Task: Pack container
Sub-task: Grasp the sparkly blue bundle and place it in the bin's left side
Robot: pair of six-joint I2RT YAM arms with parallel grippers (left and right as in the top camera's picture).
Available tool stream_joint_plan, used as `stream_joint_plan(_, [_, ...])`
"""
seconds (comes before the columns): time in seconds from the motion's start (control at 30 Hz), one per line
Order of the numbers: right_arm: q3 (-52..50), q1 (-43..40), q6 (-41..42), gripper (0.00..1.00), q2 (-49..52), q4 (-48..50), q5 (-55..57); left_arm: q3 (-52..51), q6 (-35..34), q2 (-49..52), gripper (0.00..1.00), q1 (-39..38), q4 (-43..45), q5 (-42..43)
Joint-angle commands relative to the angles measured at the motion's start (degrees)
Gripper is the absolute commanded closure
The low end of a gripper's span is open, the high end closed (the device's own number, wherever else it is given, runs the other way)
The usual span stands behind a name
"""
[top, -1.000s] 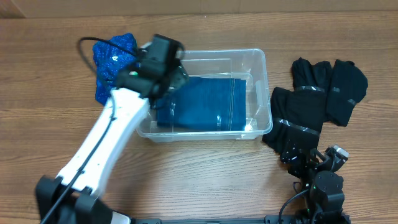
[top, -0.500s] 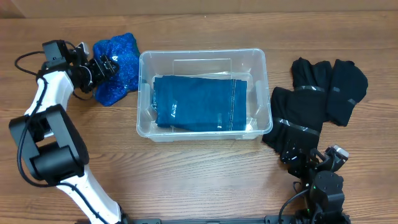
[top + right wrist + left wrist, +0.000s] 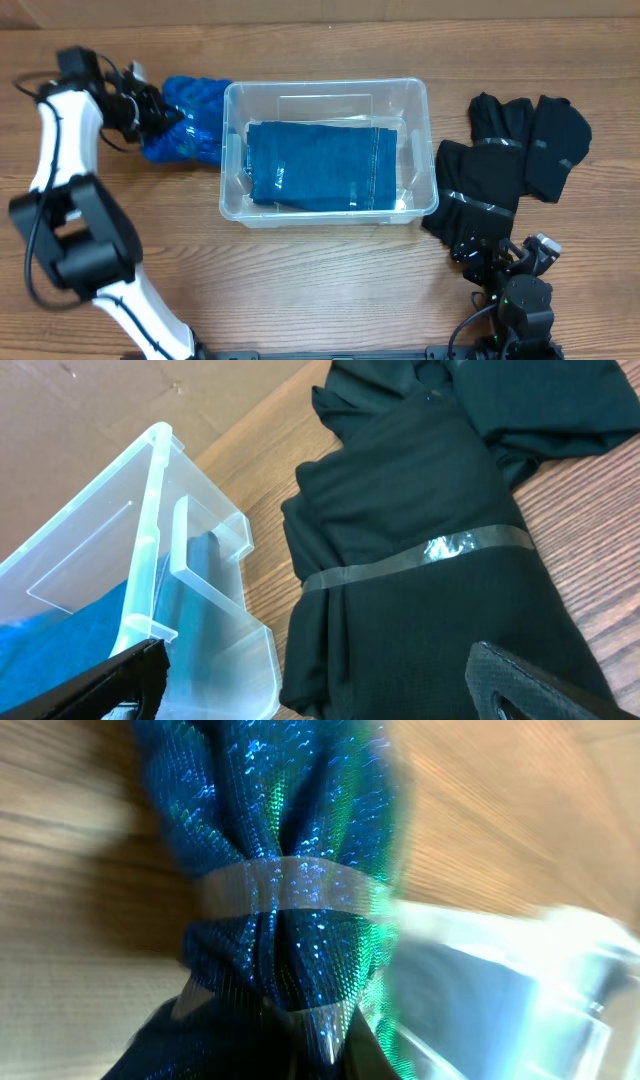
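Observation:
The clear container [image 3: 325, 86] sits mid-table with a folded blue denim cloth [image 3: 320, 165] lying flat in it. By its left wall hangs a glittery blue cloth bundle [image 3: 192, 122], bound by a clear tape band [image 3: 290, 890]. My left gripper [image 3: 152, 112] is shut on the bundle's left end, and the left wrist view shows the fabric pinched at the bottom edge [image 3: 300, 1055]. My right gripper [image 3: 500, 262] rests open at the table's front right. Its fingers [image 3: 110, 680] flank a black taped bundle [image 3: 430, 590] without touching it.
Two black cloth bundles lie right of the container, one at the back [image 3: 530, 140] and one nearer the front [image 3: 478, 200]. The container's corner [image 3: 520, 990] shows blurred just right of the blue bundle. Cardboard borders the table's far edge [image 3: 120, 400].
My left arm swung from over the container's left end out to the blue bundle and closed on it. The bundle has come up off the table. The right arm stayed still.

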Motion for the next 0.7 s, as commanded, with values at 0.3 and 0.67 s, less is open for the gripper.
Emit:
stream_joint_plan(0.3, [-0.85,-0.37,0.24,0.00,-0.42,-0.17,0.33,5.03,-18.03,-29.77,0.96,-26.60,-5.75,-16.83])
stream_joint_plan(0.67, [-0.85,-0.37,0.24,0.00,-0.42,-0.17,0.33,2.75,-19.78,-9.18,0.84,-36.61,-8.44,-25.46])
